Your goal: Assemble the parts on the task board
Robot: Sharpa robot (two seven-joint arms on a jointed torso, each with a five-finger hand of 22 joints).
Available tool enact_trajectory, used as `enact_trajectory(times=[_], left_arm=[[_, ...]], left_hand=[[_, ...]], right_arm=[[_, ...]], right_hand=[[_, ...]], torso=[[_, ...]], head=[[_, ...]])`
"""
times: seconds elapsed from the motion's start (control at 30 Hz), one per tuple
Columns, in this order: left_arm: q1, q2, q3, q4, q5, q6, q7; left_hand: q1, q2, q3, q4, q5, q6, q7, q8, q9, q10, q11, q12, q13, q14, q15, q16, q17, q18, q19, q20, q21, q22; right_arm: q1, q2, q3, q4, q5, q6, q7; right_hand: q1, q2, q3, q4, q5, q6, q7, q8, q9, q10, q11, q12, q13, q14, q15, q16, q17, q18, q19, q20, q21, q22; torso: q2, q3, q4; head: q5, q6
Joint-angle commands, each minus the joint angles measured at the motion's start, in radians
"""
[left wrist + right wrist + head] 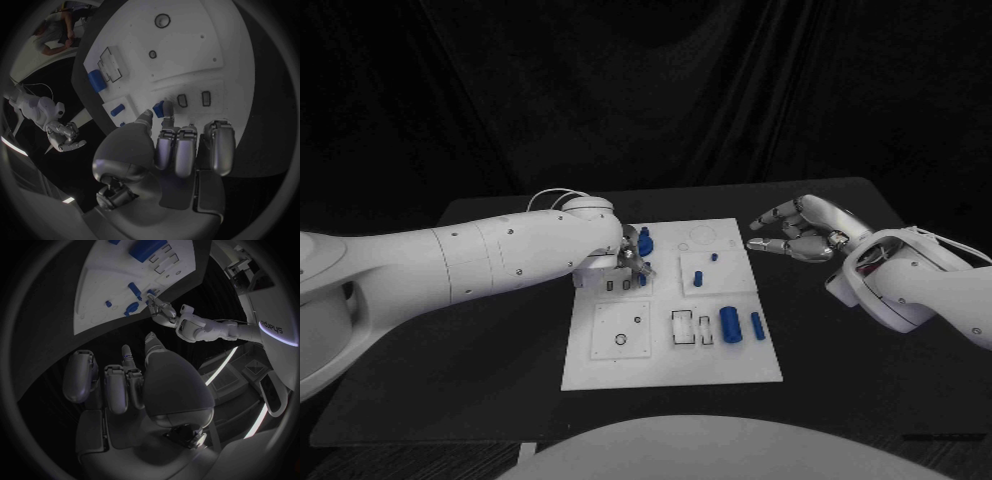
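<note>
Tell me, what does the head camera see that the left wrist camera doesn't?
Head view: the long white left arm and the whole task board from above. Left wrist view: the left robot hand from behind, up close, its fingertips touching a small blue part. Both: the board, the big blue cylinder and the right robot hand, curled and holding nothing.

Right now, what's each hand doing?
Left hand: pinching a small blue part over the task board.
Right hand: fingers curled, holding nothing, off the board.
</note>
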Motion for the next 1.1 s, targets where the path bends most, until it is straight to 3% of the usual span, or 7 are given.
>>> enact_trajectory(times=[0.03,0.27,0.6,0.73,0.8,1.0,1.1], left_arm=[[-0.002,0.002,0.001,0.000,0.000,0.001,0.017],[-0.002,0.002,0.001,-0.001,0.000,0.007,0.021],[-0.002,-0.002,0.001,-0.001,0.000,0.008,0.023],[-0.002,-0.008,0.001,0.001,0.000,0.005,0.025],[-0.002,-0.012,0.001,0.002,0.000,0.003,0.025],[-0.002,-0.032,0.001,0.016,0.000,-0.008,0.029],[-0.002,-0.043,0.001,0.025,0.000,-0.010,0.029]], left_hand=[[0.014,-0.001,0.019,-0.008,0.022,0.003,-0.004,-0.009,0.006,0.104,-0.010,0.003,0.263,0.104,-0.007,0.003,0.263,-0.003,0.001,-0.008,-0.004,0.090],[0.039,-0.020,0.090,-0.053,0.048,0.007,-0.007,-0.035,0.023,0.104,-0.013,0.003,0.263,0.104,-0.010,0.003,0.263,-0.002,0.000,-0.011,-0.009,0.092],[0.036,-0.032,0.126,-0.069,0.058,0.010,-0.007,-0.047,0.032,0.104,-0.014,0.003,0.263,0.104,-0.010,0.003,0.263,-0.002,-0.002,-0.011,-0.012,0.091],[0.026,-0.049,0.175,-0.086,0.100,0.015,-0.007,-0.060,0.043,0.104,-0.014,0.003,0.263,0.104,-0.011,0.003,0.263,-0.002,-0.001,-0.013,-0.014,0.094],[0.006,-0.065,0.220,-0.094,0.141,0.020,-0.006,-0.070,0.054,0.104,-0.014,0.003,0.263,0.104,-0.011,0.003,0.263,-0.002,0.000,-0.013,-0.016,0.096],[-0.028,-0.102,0.316,-0.117,0.200,0.030,-0.008,-0.083,0.081,0.104,-0.015,0.003,0.263,0.104,-0.013,0.003,0.263,-0.002,0.002,-0.014,-0.019,0.100],[-0.041,-0.116,0.356,-0.128,0.201,0.035,-0.009,-0.087,0.091,0.104,-0.017,0.003,0.263,0.104,-0.014,0.003,0.263,-0.002,0.004,-0.015,-0.020,0.102]], right_arm=[[-0.004,0.001,0.001,-0.002,-0.005,0.008,0.010],[-0.005,0.001,0.001,-0.003,-0.005,0.010,0.008],[-0.005,0.002,0.001,-0.007,-0.005,0.011,0.006],[-0.006,0.002,0.001,-0.008,-0.005,0.012,0.004],[-0.006,0.002,0.001,-0.009,-0.005,0.013,0.004],[-0.009,0.000,0.001,-0.010,-0.005,0.014,0.002],[-0.010,-0.002,0.001,-0.010,-0.005,0.015,0.001]], right_hand=[[0.005,0.006,-0.006,0.000,-0.002,0.005,0.000,0.001,-0.002,0.106,0.007,0.003,0.263,0.087,0.005,-0.001,0.195,0.016,-0.002,0.007,-0.003,0.169],[0.005,0.006,-0.006,0.001,-0.002,0.006,0.000,0.001,-0.002,0.106,0.008,0.003,0.263,0.087,0.005,-0.001,0.194,0.016,-0.002,0.007,-0.003,0.169],[0.004,0.008,-0.006,0.001,-0.002,0.006,0.000,0.000,-0.002,0.106,0.008,0.003,0.263,0.086,0.005,-0.002,0.194,0.017,-0.002,0.007,-0.003,0.169],[0.004,0.008,-0.006,0.001,-0.002,0.006,0.000,0.000,-0.002,0.106,0.008,0.003,0.263,0.086,0.005,-0.002,0.194,0.017,-0.002,0.007,-0.003,0.169],[0.004,0.009,-0.006,0.002,-0.002,0.006,0.000,0.000,-0.002,0.106,0.008,0.003,0.263,0.086,0.005,-0.002,0.194,0.017,-0.002,0.007,-0.004,0.169],[0.004,0.010,-0.006,0.002,-0.002,0.007,0.000,0.000,-0.002,0.106,0.008,0.003,0.263,0.086,0.006,-0.003,0.193,0.017,-0.003,0.007,-0.006,0.168],[0.004,0.010,-0.006,0.002,-0.002,0.007,0.000,0.000,-0.002,0.106,0.008,0.003,0.263,0.086,0.006,-0.003,0.193,0.017,-0.003,0.007,-0.006,0.168]], torso=[[-0.001,-0.0001,0.0000],[-0.001,0.0000,0.0003],[-0.001,0.0000,0.0001],[-0.001,-0.0001,0.0002],[-0.001,0.0000,0.0002],[-0.002,0.0001,0.0002],[-0.002,0.0001,0.0002]], head=[[0.001,0.000],[0.002,0.000],[0.003,0.000],[0.002,0.000],[0.003,0.000],[0.004,0.000],[0.004,0.000]])
